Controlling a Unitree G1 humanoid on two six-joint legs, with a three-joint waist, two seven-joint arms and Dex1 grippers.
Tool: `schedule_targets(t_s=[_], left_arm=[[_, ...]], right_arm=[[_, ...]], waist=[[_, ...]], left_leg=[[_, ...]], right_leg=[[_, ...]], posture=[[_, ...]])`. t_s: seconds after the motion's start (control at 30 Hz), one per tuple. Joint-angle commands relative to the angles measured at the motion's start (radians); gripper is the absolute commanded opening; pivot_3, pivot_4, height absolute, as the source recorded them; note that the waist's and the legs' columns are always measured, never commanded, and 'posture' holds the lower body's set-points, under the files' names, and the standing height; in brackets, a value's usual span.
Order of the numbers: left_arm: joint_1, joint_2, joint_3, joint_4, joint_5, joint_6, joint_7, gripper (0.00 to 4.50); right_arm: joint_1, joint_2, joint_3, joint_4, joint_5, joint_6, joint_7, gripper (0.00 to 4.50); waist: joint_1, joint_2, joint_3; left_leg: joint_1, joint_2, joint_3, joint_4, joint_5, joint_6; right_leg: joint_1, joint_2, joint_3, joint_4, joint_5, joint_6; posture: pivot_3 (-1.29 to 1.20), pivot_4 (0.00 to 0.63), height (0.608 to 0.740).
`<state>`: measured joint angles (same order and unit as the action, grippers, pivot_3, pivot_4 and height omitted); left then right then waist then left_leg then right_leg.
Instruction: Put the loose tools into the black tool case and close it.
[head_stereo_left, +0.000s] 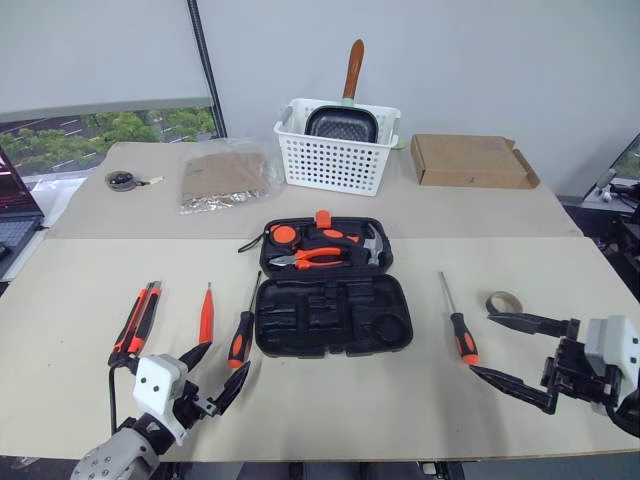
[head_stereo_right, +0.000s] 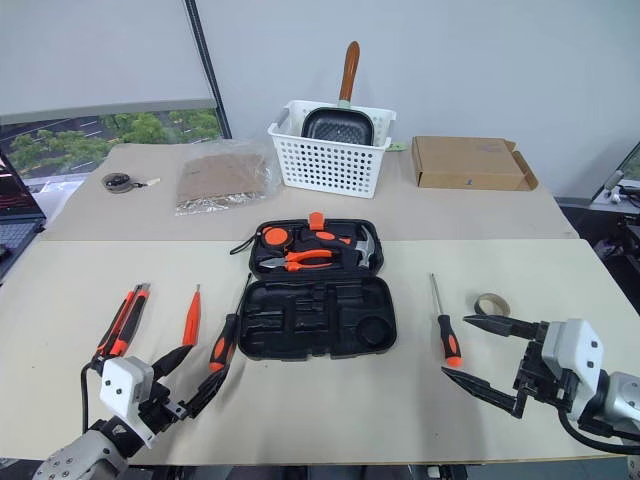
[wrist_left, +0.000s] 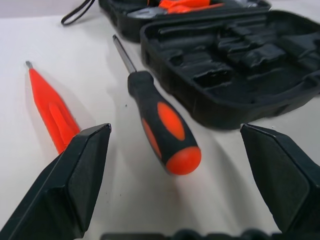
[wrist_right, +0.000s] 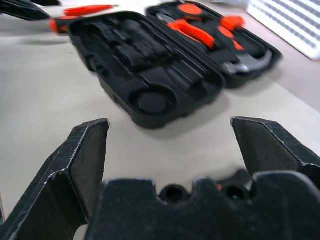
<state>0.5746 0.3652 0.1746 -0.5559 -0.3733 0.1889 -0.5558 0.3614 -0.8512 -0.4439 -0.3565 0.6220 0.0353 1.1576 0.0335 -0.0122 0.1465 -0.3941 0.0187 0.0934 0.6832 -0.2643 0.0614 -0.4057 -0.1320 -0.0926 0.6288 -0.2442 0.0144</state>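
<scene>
1. While the black tool case (head_stereo_left: 333, 300) lies open at the middle of the table (head_stereo_left: 560, 280), pliers and a hammer sit in its far half
2. A utility knife (head_stereo_left: 137, 320), an all-orange screwdriver (head_stereo_left: 206, 314) and a black-orange screwdriver (head_stereo_left: 241, 335) lie left of it, another screwdriver (head_stereo_left: 460, 328) right
3. Near the front edge, the left gripper (head_stereo_left: 213, 372) and right gripper (head_stereo_left: 512, 350) hang spread and empty

case (head_stereo_left: 333, 316) open on table (head_stereo_left: 80, 290), pliers and hammer in far half | left of it: knife (head_stereo_left: 136, 321), orange screwdriver (head_stereo_left: 206, 314), long screwdriver (head_stereo_left: 243, 328) | right: second long screwdriver (head_stereo_left: 459, 325), tape roll (head_stereo_left: 503, 301) | left claw (head_stereo_left: 212, 375) open near screwdrivers | right claw (head_stereo_left: 510, 352) open, empty
</scene>
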Motion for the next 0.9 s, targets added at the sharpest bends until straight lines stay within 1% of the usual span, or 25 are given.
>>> schedule_targets(t_s=[0.03, 0.27, 0.37, 0.5, 0.6, 0.73, 0.77, 0.9], left_arm=[[0.009, -0.01, -0.019, -0.015, 0.053, -0.005, 0.047, 4.41], [-0.003, -0.034, -0.025, 0.059, 0.09, -0.045, 0.076, 4.41], [-0.02, -0.037, -0.036, 0.098, 0.098, -0.065, 0.068, 4.41], [-0.034, -0.04, -0.033, 0.168, 0.089, -0.111, 0.039, 4.41], [-0.037, -0.039, -0.031, 0.199, 0.086, -0.138, 0.022, 4.41], [-0.053, -0.042, -0.037, 0.222, 0.078, -0.165, 0.002, 3.41], [-0.056, -0.043, -0.039, 0.224, 0.073, -0.166, -0.001, 2.91], [-0.067, -0.047, -0.045, 0.22, 0.072, -0.154, 0.005, 1.43]], right_arm=[[-0.04, -0.013, 0.011, -0.051, 0.035, 0.036, 0.015, 4.5], [-0.086, -0.005, 0.043, -0.093, 0.052, 0.094, 0.015, 4.5], [-0.092, -0.006, 0.04, -0.093, 0.06, 0.108, 0.028, 4.5], [-0.096, -0.005, 0.025, -0.093, 0.081, 0.124, 0.052, 4.5], [-0.104, 0.001, 0.018, -0.101, 0.109, 0.146, 0.041, 4.5], [-0.103, 0.017, 0.001, -0.106, 0.138, 0.158, 0.034, 4.5], [-0.099, 0.018, -0.001, -0.106, 0.137, 0.157, 0.037, 4.5], [-0.088, 0.027, -0.005, -0.103, 0.133, 0.15, 0.043, 4.5]], waist=[[0.005, 0.0, 0.0], [0.011, 0.001, 0.0], [0.011, 0.001, -0.001], [0.011, 0.001, -0.001], [0.011, 0.003, -0.002], [0.011, 0.004, -0.002], [0.013, 0.005, -0.002], [0.016, 0.005, -0.002]], left_leg=[[-0.001, 0.0, 0.0, 0.0, 0.0, 0.0], [-0.002, 0.0, 0.0, 0.0, -0.001, 0.002], [-0.002, 0.0, 0.0, 0.0, -0.001, 0.002], [-0.001, 0.0, 0.0, 0.0, -0.001, 0.002], [-0.001, 0.0, 0.0, 0.0, -0.001, 0.002], [0.0, 0.0, 0.0, 0.0, -0.001, 0.002], [0.0, 0.0, 0.0, 0.0, -0.001, 0.002], [0.0, -0.001, 0.0, 0.0, -0.001, 0.002]], right_leg=[[0.0, 0.0, 0.0, 0.0, 0.0, 0.0], [0.0, -0.002, -0.001, -0.002, 0.0, 0.0], [0.0, -0.005, -0.001, -0.002, 0.0, 0.0], [0.0, -0.006, -0.003, -0.002, 0.0, 0.0], [0.0, -0.007, -0.003, -0.002, 0.0, 0.0], [0.0, -0.007, -0.003, -0.001, 0.0, 0.0], [0.0, -0.007, -0.003, -0.001, 0.0, 0.0], [0.0, -0.008, -0.003, -0.001, 0.001, 0.001]], posture=[[0.0, 0.15, 0.7], [0.0, 0.15, 0.7], [0.0, 0.15, 0.7], [0.0, 0.15, 0.7], [0.0, 0.15, 0.7], [0.0, 0.15, 0.7], [0.0, 0.15, 0.7], [0.0, 0.15, 0.7]])
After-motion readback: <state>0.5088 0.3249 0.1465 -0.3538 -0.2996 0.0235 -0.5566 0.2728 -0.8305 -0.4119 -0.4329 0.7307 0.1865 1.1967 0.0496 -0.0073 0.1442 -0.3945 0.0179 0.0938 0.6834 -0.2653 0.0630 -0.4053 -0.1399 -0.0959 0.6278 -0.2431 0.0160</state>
